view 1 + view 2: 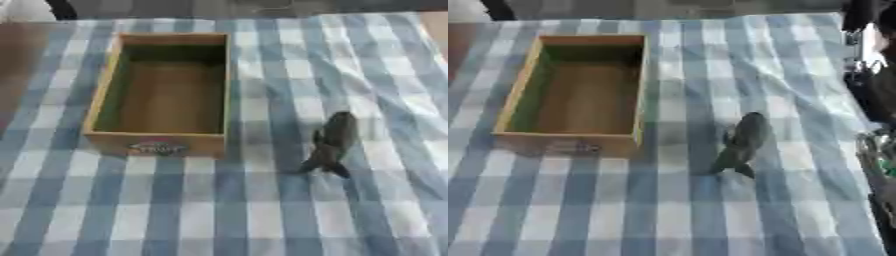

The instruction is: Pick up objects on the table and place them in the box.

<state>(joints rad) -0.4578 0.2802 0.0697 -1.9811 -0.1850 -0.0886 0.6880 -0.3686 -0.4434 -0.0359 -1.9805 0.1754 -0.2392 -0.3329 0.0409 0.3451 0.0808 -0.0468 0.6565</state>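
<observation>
A blue-and-white checked cloth (262,215) covers the desk, rumpled toward the right; bare brown desk (22,65) shows at the far left. On the left stands an open wooden box (162,145), its inside bare, with a label on the near wall. Just right of it, apart from the box, a dark grey fish-shaped toy (332,142) lies on the cloth, tail toward the near side. At the right edge of the right eye view are dark, unclear shapes; only the right hand shows, there
</observation>
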